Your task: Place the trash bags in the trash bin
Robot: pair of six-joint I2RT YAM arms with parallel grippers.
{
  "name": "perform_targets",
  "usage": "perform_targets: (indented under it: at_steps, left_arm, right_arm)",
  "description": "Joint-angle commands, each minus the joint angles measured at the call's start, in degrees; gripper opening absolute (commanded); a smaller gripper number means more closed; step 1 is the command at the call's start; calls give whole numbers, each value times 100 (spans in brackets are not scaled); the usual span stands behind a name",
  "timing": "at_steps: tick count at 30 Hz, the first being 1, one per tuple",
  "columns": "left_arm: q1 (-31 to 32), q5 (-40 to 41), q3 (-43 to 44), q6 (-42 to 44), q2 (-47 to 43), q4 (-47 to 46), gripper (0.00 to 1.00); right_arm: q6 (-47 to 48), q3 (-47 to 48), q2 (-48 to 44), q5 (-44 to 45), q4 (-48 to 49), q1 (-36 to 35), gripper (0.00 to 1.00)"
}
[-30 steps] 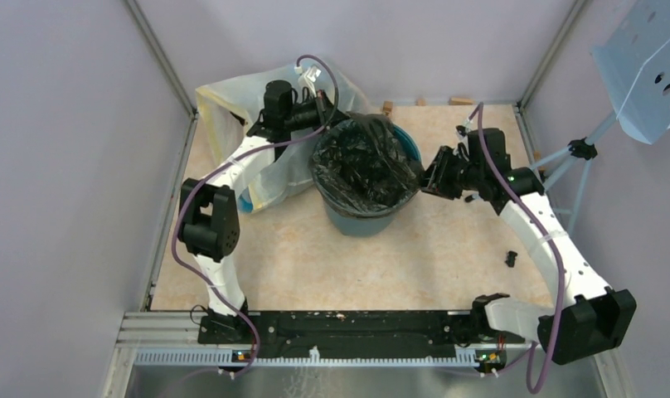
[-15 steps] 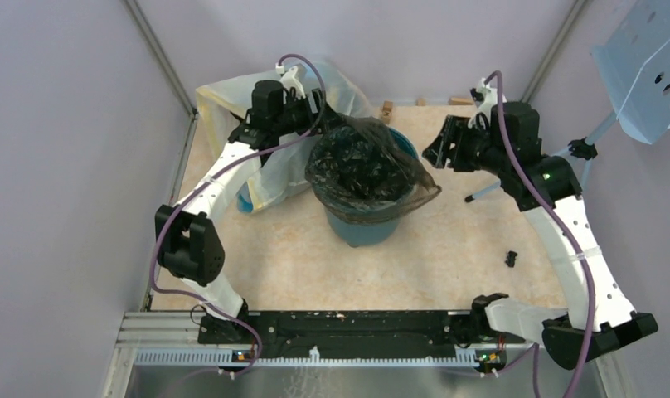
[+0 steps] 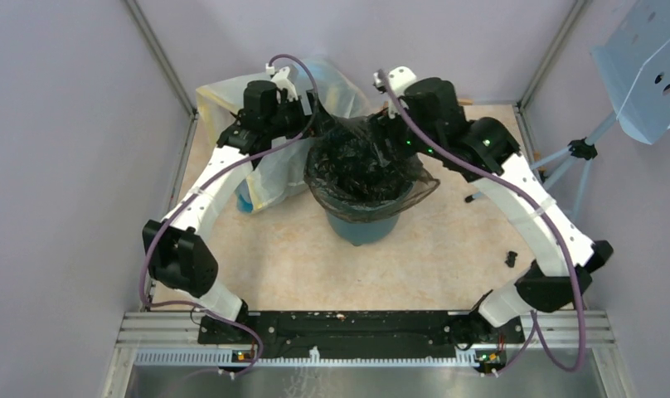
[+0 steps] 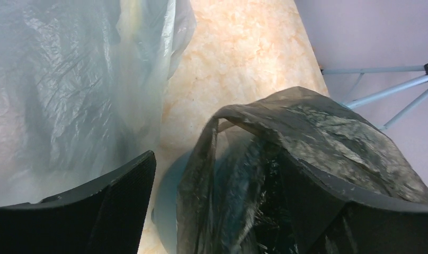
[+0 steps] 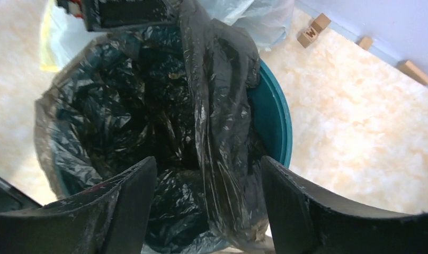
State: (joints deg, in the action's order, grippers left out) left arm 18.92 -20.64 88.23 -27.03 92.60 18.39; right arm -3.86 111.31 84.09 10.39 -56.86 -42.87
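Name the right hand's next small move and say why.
Probably close the right hand on the upright fold of the trash bag standing between its open jaws, then draw it out over the rim of the trash bin: the teal rim is bare on that side.

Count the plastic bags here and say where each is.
2. A glossy black crinkly plastic bag sits in the round teal plastic bin mid-table, edges draped over its rim. A large translucent whitish-yellow bag stands at the bin's far left. More could be bunched inside the bin.
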Motion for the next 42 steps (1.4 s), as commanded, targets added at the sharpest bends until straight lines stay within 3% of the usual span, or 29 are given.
perform_targets:
  at_steps: [1,5,7,13,19,23,30,42]
  left_arm:
    - [14,-6,-105,145,-496,-122,90]
    - [10,-55,-151,169,-528,-166,89]
    - [14,-87,-95,195,-479,-125,88]
    - [6,-142,-146,95,-227,-388,76]
    - [7,-324,-45,-13,-34,-471,64]
    - [7,-424,-101,-23,32,-503,48]
    - [-46,-603,-84,1,251,-534,32]
    - [-77,-936,-271,-90,387,-683,29]
  right_arm:
    - [891,570,498,672,-490,-291,72]
    - [1050,538,752,852,-492,-347,70]
    - [1113,483,796,969,-390,-345,64]
    - [1100,480,963,1291,-273,-309,30]
    - [439,813,1157,434,-399,281,0]
    - [99,579,1087,-3,-102,625,0]
    - [-681,271,1063,-995,266,1519,0]
    - [-997,-56,1494,-2407,593,2405,0]
